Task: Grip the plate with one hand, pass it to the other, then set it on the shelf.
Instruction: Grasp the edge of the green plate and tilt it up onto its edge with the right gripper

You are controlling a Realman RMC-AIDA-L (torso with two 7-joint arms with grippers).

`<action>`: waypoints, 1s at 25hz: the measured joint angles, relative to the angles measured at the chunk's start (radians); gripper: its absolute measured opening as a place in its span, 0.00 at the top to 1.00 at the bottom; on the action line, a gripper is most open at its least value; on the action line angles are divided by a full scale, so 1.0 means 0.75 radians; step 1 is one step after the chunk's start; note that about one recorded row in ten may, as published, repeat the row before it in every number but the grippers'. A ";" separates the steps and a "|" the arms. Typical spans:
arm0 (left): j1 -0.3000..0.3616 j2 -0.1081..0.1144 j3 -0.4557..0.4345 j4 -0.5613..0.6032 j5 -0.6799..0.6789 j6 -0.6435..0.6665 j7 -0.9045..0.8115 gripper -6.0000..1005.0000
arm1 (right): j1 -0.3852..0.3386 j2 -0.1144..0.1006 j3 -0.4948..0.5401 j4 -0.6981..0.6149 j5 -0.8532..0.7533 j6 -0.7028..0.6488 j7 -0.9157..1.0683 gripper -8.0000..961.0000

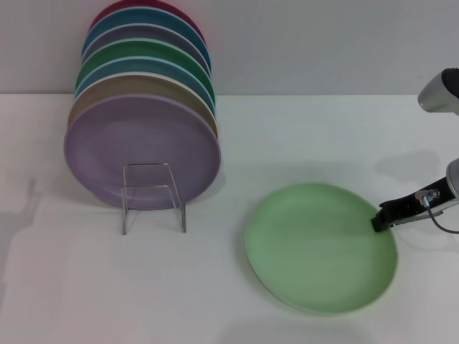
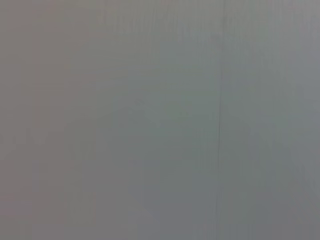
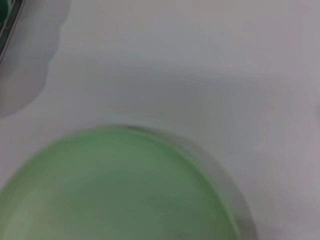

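Observation:
The light-green plate [image 1: 319, 246] lies flat on the white table, right of centre; it also fills the lower part of the right wrist view [image 3: 115, 190]. My right gripper [image 1: 380, 219] reaches in from the right, its black tip at the plate's right rim. The wire shelf [image 1: 152, 195] stands at the left, with a lilac plate [image 1: 141, 150] leaning at the front of a row of upright plates. My left gripper is out of view; the left wrist view shows only plain grey.
Several coloured plates [image 1: 147, 68] stand on edge behind the lilac one, up to a red one at the back near the wall. White table [image 1: 301, 136] lies between the shelf and the green plate.

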 joint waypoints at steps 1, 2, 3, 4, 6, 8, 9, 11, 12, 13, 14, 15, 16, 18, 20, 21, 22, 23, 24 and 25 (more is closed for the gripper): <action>0.000 0.000 -0.001 0.000 0.000 0.002 0.000 0.20 | 0.000 0.000 -0.005 0.001 0.000 -0.002 -0.002 0.92; 0.000 0.000 -0.001 0.000 0.000 0.002 0.000 0.20 | 0.000 0.001 -0.010 0.003 0.000 -0.004 -0.002 0.93; 0.000 0.000 -0.002 0.001 0.000 0.003 0.000 0.20 | 0.000 0.002 -0.016 0.007 0.001 -0.004 -0.002 0.94; 0.001 0.000 -0.002 0.002 0.000 0.004 0.000 0.20 | -0.001 0.003 -0.019 0.011 0.002 -0.005 -0.002 0.94; 0.001 0.000 -0.002 0.002 0.000 0.004 0.000 0.20 | -0.008 0.007 -0.022 0.030 0.004 -0.010 -0.004 0.96; 0.001 0.000 -0.002 0.002 0.000 0.004 0.000 0.20 | -0.022 0.015 -0.021 0.067 0.006 -0.020 -0.011 0.97; 0.001 0.000 -0.002 0.002 0.000 0.004 0.000 0.20 | -0.051 0.030 -0.015 0.136 0.008 -0.032 -0.026 0.97; 0.001 0.000 -0.002 0.001 0.000 0.005 0.001 0.20 | -0.074 0.042 -0.011 0.194 0.012 -0.042 -0.041 0.97; 0.001 0.000 -0.002 0.001 0.000 0.005 0.001 0.20 | -0.091 0.049 -0.008 0.238 0.016 -0.053 -0.052 0.97; 0.001 0.000 -0.002 0.000 0.000 0.006 0.001 0.20 | -0.113 0.056 -0.005 0.285 0.031 -0.066 -0.067 0.97; 0.001 0.000 -0.002 0.000 0.000 0.006 0.001 0.21 | -0.152 0.060 -0.002 0.366 0.071 -0.095 -0.087 0.97; 0.001 0.000 -0.002 -0.003 0.001 0.006 0.002 0.21 | -0.152 0.060 -0.002 0.366 0.071 -0.095 -0.087 0.97; 0.001 0.000 -0.002 -0.006 0.003 0.006 0.004 0.21 | -0.171 0.060 -0.003 0.401 0.094 -0.111 -0.095 0.97; 0.001 0.000 -0.002 -0.006 0.003 0.006 0.005 0.21 | -0.206 0.060 -0.008 0.467 0.123 -0.149 -0.110 0.97; 0.000 0.000 -0.001 -0.006 0.004 0.006 0.005 0.21 | -0.229 0.061 -0.011 0.508 0.127 -0.188 -0.120 0.97; -0.001 -0.001 0.001 -0.006 0.005 0.006 0.004 0.21 | -0.239 0.061 -0.013 0.521 0.127 -0.217 -0.123 0.97; -0.002 -0.001 0.004 -0.005 0.006 0.006 0.003 0.21 | -0.245 0.061 -0.015 0.526 0.128 -0.247 -0.126 0.97; -0.003 -0.003 0.007 -0.006 0.007 0.004 0.004 0.21 | -0.249 0.061 -0.016 0.523 0.128 -0.279 -0.132 0.97; -0.003 -0.003 0.008 -0.006 0.008 0.004 0.005 0.21 | -0.252 0.062 -0.019 0.503 0.129 -0.343 -0.157 0.97; -0.003 -0.003 0.008 -0.006 0.008 0.004 0.005 0.21 | -0.252 0.062 -0.019 0.503 0.129 -0.343 -0.157 0.97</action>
